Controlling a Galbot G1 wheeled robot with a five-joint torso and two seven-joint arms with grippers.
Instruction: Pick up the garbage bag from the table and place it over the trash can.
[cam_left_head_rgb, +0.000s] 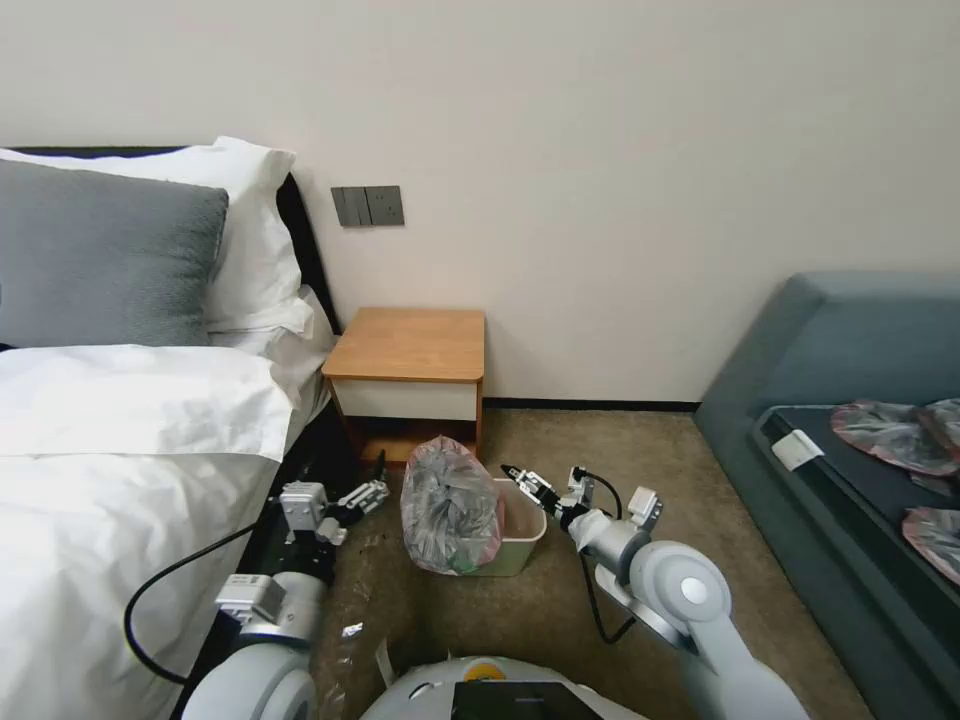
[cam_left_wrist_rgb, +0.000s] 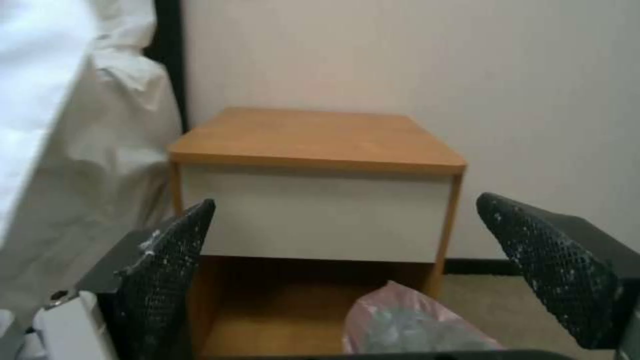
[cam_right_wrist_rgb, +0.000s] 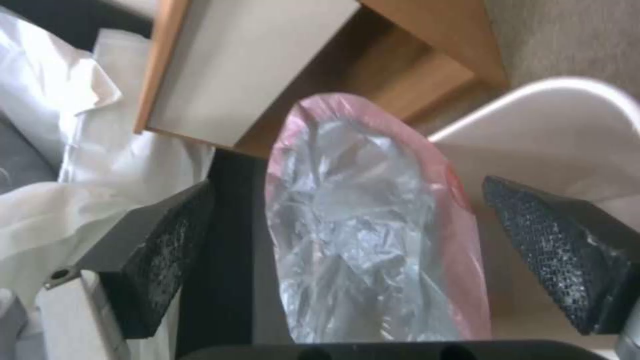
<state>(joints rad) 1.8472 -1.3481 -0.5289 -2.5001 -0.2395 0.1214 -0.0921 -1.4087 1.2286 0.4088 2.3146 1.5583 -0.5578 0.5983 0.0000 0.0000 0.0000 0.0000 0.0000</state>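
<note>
On the carpet before the table (cam_left_head_rgb: 410, 345), the garbage bag (cam_left_head_rgb: 450, 505) sits bunched over the left end of the trash can (cam_left_head_rgb: 520, 545), long axis upright, crinkly grey film with a pink rim. Left gripper (cam_left_head_rgb: 368, 495) and right gripper (cam_left_head_rgb: 525, 480) flank it, both released and empty. Right looks marginally nearer. Smooth cream bin rim still bare on the right.

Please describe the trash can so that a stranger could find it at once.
Start at the wooden nightstand beside the bed. On the carpet before it stands the trash can, low and cream. A crinkly grey garbage bag with a pink rim covers its left side.
</note>
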